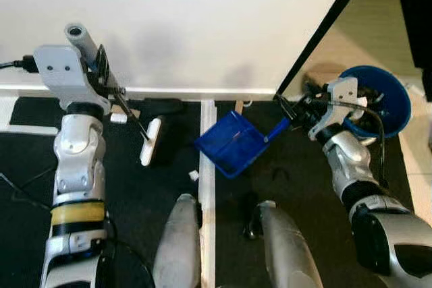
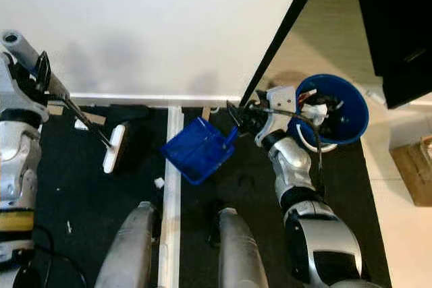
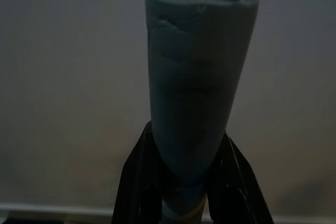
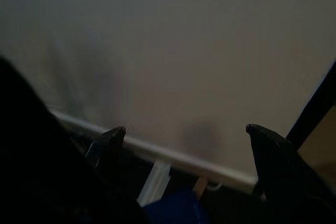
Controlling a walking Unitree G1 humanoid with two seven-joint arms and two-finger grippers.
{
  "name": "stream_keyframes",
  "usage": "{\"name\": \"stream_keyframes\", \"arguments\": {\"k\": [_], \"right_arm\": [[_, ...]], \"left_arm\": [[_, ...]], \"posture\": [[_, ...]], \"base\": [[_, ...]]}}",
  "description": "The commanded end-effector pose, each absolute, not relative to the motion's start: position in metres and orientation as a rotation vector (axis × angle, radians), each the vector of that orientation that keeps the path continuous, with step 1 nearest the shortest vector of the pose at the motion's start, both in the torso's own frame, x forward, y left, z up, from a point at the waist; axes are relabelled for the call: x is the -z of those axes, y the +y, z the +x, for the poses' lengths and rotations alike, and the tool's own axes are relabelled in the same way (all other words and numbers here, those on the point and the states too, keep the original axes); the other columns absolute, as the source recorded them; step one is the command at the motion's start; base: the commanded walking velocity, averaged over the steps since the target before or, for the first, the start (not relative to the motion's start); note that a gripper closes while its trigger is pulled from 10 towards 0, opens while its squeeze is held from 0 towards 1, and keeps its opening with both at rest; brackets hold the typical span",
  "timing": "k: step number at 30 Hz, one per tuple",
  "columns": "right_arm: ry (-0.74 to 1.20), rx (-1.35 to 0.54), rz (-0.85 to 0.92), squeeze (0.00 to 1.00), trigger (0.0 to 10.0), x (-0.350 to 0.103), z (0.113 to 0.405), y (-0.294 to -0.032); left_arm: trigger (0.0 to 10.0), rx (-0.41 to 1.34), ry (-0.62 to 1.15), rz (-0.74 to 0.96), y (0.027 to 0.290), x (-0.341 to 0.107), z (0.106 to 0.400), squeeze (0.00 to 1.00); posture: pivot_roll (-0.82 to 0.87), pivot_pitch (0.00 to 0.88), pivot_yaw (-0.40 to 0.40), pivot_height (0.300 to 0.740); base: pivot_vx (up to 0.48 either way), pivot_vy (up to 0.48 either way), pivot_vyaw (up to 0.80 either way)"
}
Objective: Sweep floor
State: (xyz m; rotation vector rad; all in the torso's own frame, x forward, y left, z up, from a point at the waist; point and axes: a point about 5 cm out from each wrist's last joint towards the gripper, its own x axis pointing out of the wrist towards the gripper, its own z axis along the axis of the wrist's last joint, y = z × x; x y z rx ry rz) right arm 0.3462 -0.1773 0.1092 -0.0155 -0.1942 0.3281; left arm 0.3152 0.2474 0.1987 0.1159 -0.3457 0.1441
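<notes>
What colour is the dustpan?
Blue; the dustpan shows best in the left eye view.

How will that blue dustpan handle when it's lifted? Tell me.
The blue dustpan looks like thin moulded plastic: probably light and rigid. If held only by its handle, it could hang tilted, so it may swing and spill debris.

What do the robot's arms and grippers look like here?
Both arms have silver, segmented shells with black joints. The left arm wears a yellow band and a pale grey wrist block with a black cable. The right arm has thin black cables looped alongside. Gripper fingers are black and tapered.
</notes>
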Motion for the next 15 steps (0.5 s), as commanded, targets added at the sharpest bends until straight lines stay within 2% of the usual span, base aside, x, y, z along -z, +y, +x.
{"name": "stream_keyframes", "arguments": {"k": [1,6,7,8,10,12,13,15], "right_arm": [[-0.268,-0.274,-0.043,0.0,10.0,-0.115,0.342,-0.188],[-0.39,-0.124,0.055,0.0,10.0,-0.114,0.327,-0.2],[-0.406,0.026,0.106,0.0,10.0,-0.105,0.313,-0.211],[-0.406,0.026,0.106,0.0,10.0,-0.105,0.313,-0.211],[-0.333,0.228,0.158,0.0,10.0,-0.081,0.293,-0.226],[-0.305,0.292,0.177,0.0,10.0,-0.072,0.285,-0.231],[-0.121,0.355,0.151,0.0,10.0,-0.034,0.258,-0.235],[0.068,0.41,0.125,0.0,10.0,0.001,0.23,-0.235]], "left_arm": [[10.0,-0.143,-0.371,0.087,0.245,-0.197,0.315,0.0],[10.0,-0.074,-0.212,0.071,0.235,-0.167,0.318,0.0],[10.0,-0.068,-0.095,0.081,0.236,-0.144,0.315,0.0],[10.0,-0.068,-0.095,0.081,0.236,-0.144,0.315,0.0],[10.0,-0.09,0.019,0.093,0.24,-0.119,0.308,0.0],[10.0,-0.097,0.049,0.096,0.242,-0.112,0.305,0.0],[10.0,-0.128,0.091,0.114,0.247,-0.096,0.297,0.0],[10.0,-0.159,0.124,0.118,0.249,-0.083,0.292,0.0]], "posture": [[0.14,0.142,-0.059,0.74],[0.12,0.08,-0.06,0.74],[0.09,0.049,-0.056,0.74],[0.09,0.049,-0.056,0.74],[0.08,0.034,-0.053,0.74],[0.08,0.034,-0.053,0.74],[0.08,0.009,-0.036,0.74],[0.07,0.0,-0.03,0.74]], "base": [[0.0,0.0,0.0],[0.0,0.0,0.0],[0.0,0.0,0.0],[0.0,0.0,0.0],[0.0,0.0,0.0],[0.0,0.0,0.0],[0.0,0.0,0.0],[0.0,0.0,0.0]]}}
